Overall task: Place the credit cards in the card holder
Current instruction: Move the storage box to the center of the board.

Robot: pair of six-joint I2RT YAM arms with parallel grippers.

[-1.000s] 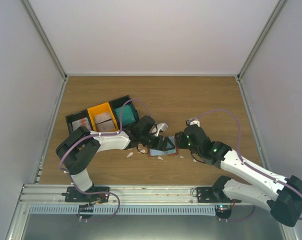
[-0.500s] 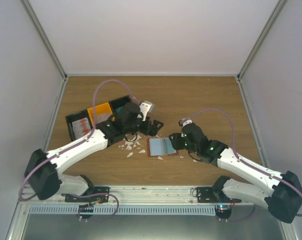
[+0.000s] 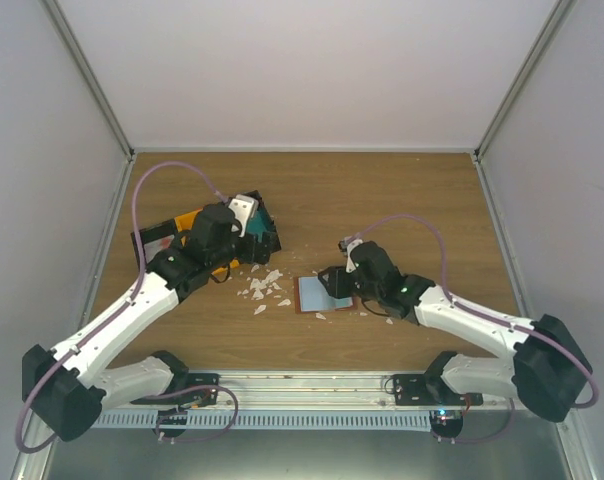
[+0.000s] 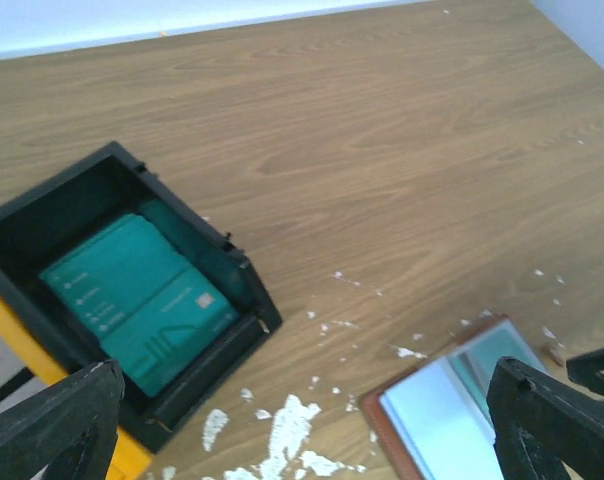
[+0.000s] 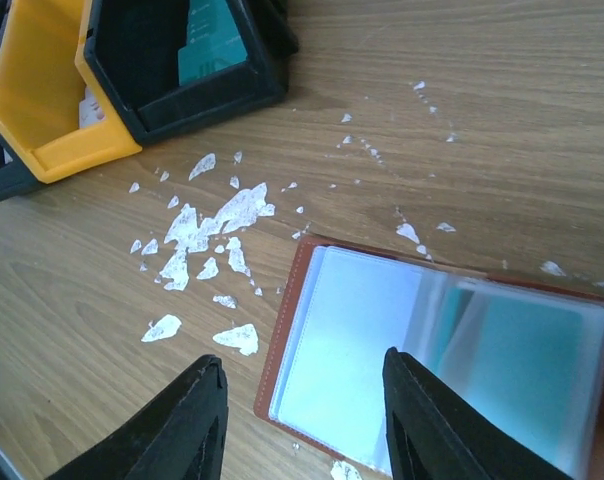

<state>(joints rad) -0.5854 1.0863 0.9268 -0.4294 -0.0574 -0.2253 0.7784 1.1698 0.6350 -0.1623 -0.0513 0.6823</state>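
The card holder point(image 3: 320, 294) lies open on the table, reddish-brown with clear sleeves. In the right wrist view it point(image 5: 282, 340) shows a teal card point(image 5: 527, 360) inside the right sleeve. More teal credit cards point(image 4: 132, 300) lie in a black bin point(image 3: 265, 228). My left gripper point(image 3: 262, 237) is open and empty, hovering over that bin's near corner point(image 4: 302, 440). My right gripper point(image 3: 332, 280) is open and empty, well above the holder's left page point(image 5: 302, 420). The holder's corner also shows in the left wrist view point(image 4: 452, 400).
An orange bin point(image 3: 194, 221) and a black bin with white, red-marked cards point(image 3: 160, 246) stand left of the teal bin, partly hidden by my left arm. White scraps point(image 3: 262, 288) are scattered between the bins and the holder.
My left arm has swung left, away from the card holder and over the bins. My right gripper has shifted left over the open holder.
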